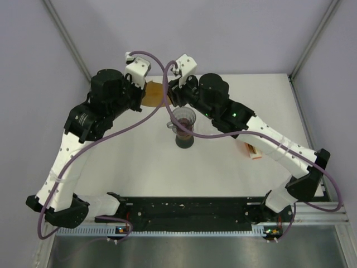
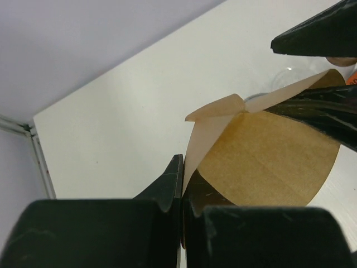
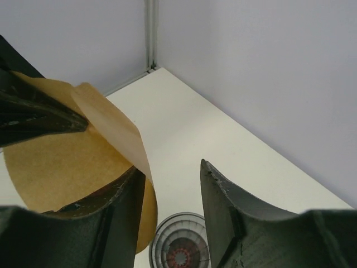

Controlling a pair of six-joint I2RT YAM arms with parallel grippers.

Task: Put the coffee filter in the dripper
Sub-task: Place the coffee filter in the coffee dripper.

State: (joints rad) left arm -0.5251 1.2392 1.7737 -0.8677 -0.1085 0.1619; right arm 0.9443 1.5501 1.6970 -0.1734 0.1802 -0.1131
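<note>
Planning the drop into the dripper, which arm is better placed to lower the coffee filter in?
Left. The left pincer is shut on the coffee filter edge; the right pincer stands open, a flap merely against one finger. The dripper stands close by.

— What does the coffee filter (image 2: 268, 162) look like?
— It's brown paper with a rounded edge, held up off the table (image 1: 122, 162). One edge is pinched in the left claw (image 2: 182, 170), and one layer is peeled away from the other, so it gapes partly open.
— And the dripper (image 1: 184, 120)?
— It's a clear ribbed cone on a dark base, upright on the table, near the filter and lower.
</note>
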